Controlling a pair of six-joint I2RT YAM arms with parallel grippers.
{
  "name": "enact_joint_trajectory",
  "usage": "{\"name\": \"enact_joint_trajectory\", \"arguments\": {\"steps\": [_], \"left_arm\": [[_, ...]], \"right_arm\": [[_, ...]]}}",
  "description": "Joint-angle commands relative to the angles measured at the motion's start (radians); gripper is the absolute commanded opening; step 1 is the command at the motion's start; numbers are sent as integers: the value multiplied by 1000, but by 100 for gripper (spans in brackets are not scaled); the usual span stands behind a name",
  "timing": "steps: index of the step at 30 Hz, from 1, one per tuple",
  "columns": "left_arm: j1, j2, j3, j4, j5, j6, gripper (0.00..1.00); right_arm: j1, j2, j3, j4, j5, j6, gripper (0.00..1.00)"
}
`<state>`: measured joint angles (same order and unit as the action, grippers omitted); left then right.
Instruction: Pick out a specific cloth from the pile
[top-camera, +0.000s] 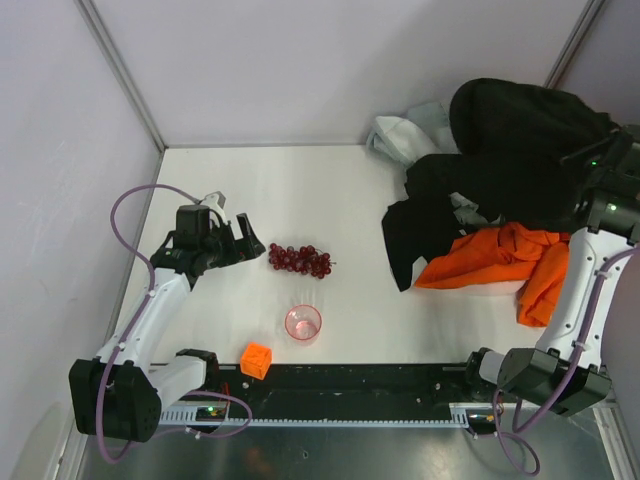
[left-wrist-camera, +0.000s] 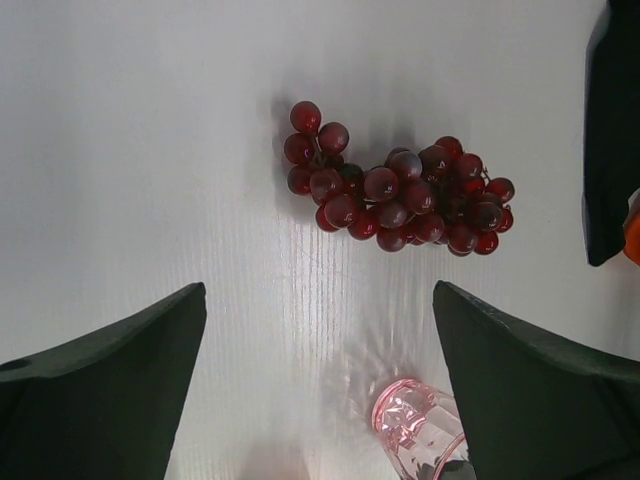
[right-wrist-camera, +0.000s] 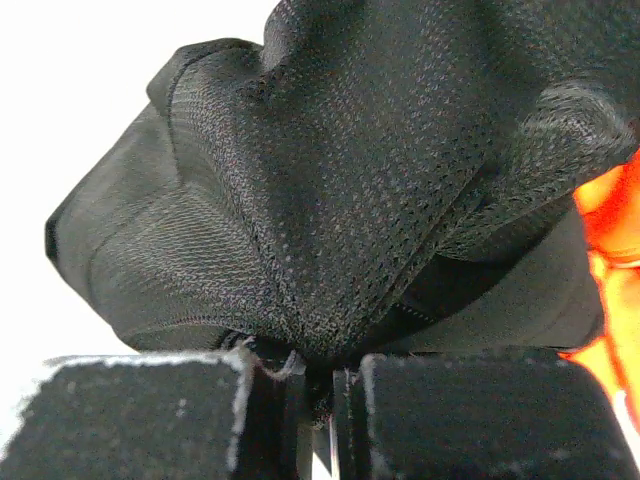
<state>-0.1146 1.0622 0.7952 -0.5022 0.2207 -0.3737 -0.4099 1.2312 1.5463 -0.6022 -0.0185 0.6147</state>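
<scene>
Right gripper pinching shut on black mesh fabric, seemingly cloth, bunching it into fold for firm hold. Cloth sitting on pile at bench far right, beside orange garment. Left gripper hovering wide open, empty, by grapes, leaving pile side unobstructed.

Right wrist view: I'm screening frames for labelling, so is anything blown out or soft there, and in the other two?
Right wrist: black mesh fabric sharp, orange garment and background blown out. Left wrist: grapes crisp, softly shadowed; fingers featureless black. Top external: even light, black garment detailless.
</scene>
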Motion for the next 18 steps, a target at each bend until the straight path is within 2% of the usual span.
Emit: {"name": "enact_joint_trajectory", "arguments": {"steps": [1, 7, 13, 18], "left_arm": [[6, 1, 38, 18, 34, 12, 100], [6, 3, 38, 18, 40, 12, 100], [7, 5, 36, 20, 46, 11, 100], [7, 4, 35, 21, 53, 9, 100]], "right_arm": [[-76, -36, 102, 19, 203, -74, 0], [-100, -41, 42, 18, 198, -65, 0], [-100, -36, -189, 36, 138, -47, 0], [-60, 31, -349, 41, 119, -90, 0]]}}
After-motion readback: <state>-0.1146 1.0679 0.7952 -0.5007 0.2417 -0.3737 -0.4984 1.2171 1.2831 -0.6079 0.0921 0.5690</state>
